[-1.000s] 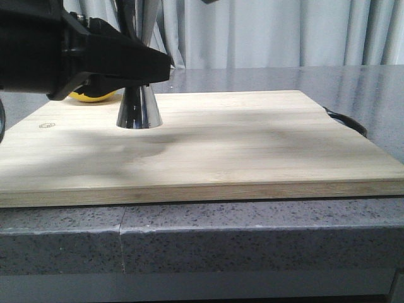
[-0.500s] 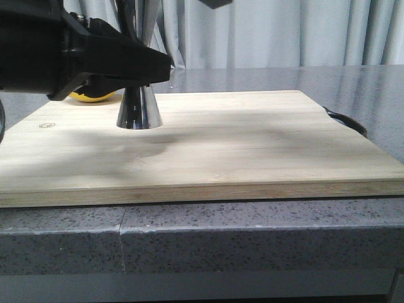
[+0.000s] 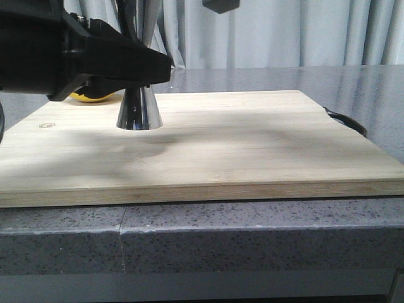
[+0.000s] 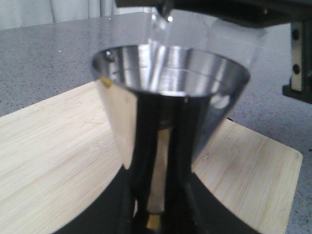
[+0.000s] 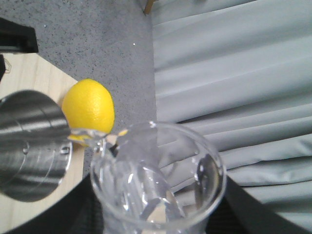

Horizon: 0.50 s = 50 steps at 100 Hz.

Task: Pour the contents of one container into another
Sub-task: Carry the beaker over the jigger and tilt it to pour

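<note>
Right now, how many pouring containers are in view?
2. The metal jigger is held above the wooden board, gripped by the left tool. The glass beaker is tipped over its rim, in the right tool.

Soft, even light fills all views; in the front view the black arm casts a broad diffuse shadow across the cutting board (image 3: pixel 252 139). The metal jigger (image 4: pixel 170 97) shows bright glare streaks and dark reflections, slightly blurred. The glass beaker (image 5: pixel 156 180) is soft-focused close up.
</note>
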Tool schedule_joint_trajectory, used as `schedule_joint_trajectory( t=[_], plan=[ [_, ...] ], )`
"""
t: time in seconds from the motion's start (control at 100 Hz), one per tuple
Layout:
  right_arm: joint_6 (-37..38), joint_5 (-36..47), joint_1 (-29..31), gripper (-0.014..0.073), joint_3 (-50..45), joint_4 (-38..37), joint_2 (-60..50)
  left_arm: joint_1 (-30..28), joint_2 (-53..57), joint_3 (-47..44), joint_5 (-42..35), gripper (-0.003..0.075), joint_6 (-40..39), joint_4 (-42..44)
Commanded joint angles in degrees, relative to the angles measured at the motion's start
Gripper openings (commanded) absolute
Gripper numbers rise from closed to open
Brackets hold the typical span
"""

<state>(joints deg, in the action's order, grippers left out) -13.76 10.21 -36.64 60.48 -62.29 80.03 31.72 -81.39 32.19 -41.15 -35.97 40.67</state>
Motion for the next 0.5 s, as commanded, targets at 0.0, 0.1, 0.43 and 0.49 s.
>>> schedule_joint_trajectory(
  t=[0.0,0.1,0.43,0.49],
  plan=[
    [-0.3,2.4,0.1,0.0197,2.2,-1.5,-1.5,-0.1,1.9,1.9,-4.2,-0.0019,-0.5,-1.5],
    [-0.3,2.4,0.1,0.0197,2.2,-1.9,-1.5,-0.1,1.9,1.9,-4.2,-0.0019,-0.5,-1.5],
    [-0.3,2.1,0.1,0.0197,2.2,-7.0,-1.5,-0.1,1.9,1.9,-4.2,-0.0019,-0.5,-1.4],
    [-0.3,2.0,0.1,0.0197,2.2,-7.7,-1.5,-0.1,1.9,1.9,-4.2,-0.0019,-0.5,-1.4]
  ],
)
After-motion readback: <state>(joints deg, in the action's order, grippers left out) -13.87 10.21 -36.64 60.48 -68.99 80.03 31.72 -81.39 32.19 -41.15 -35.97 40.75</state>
